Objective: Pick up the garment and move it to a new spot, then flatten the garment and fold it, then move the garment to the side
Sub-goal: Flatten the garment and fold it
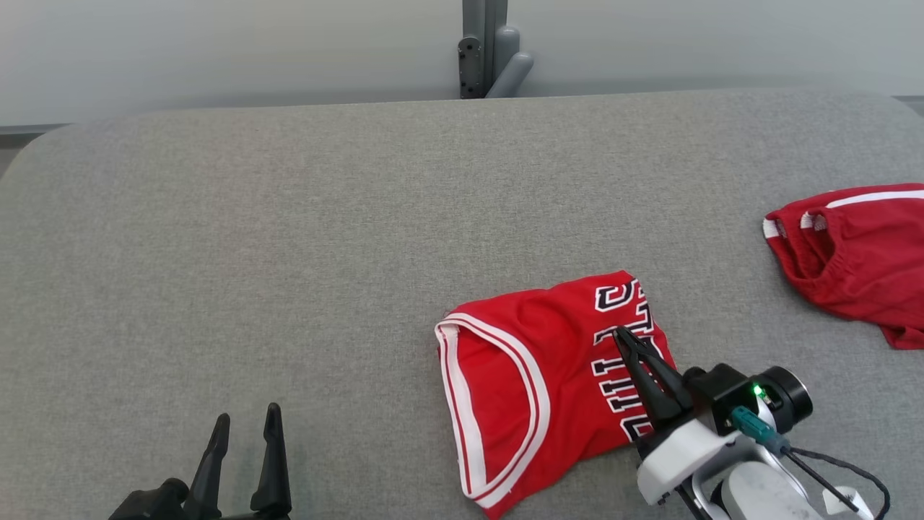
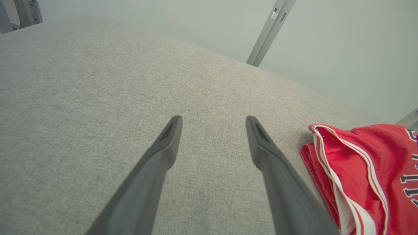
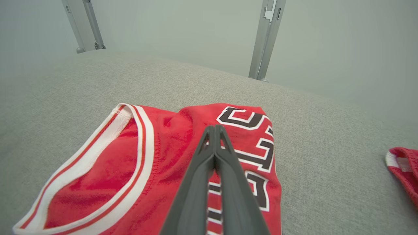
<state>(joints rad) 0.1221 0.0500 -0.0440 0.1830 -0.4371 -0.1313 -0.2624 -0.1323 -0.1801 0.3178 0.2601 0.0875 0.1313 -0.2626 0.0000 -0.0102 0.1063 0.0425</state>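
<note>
The garment (image 1: 534, 383) is a red jersey with white trim and black-and-white lettering, lying folded on the grey table (image 1: 289, 253) right of centre. It also appears in the right wrist view as the garment (image 3: 137, 169) and at the right edge of the left wrist view as the garment (image 2: 359, 173). My right gripper (image 1: 622, 334) is shut, its fingers pressed together with nothing between them, tips over the lettering (image 3: 254, 130). In the right wrist view the right gripper (image 3: 215, 128) hangs just above the cloth. My left gripper (image 1: 247, 419) stands open at the lower left, empty, over bare table (image 2: 212, 120).
A second red garment (image 1: 852, 260) with a white stripe lies at the table's right edge, its corner in the right wrist view (image 3: 403, 166). A grey metal post (image 1: 487, 50) stands behind the table's far edge. A pale wall runs behind.
</note>
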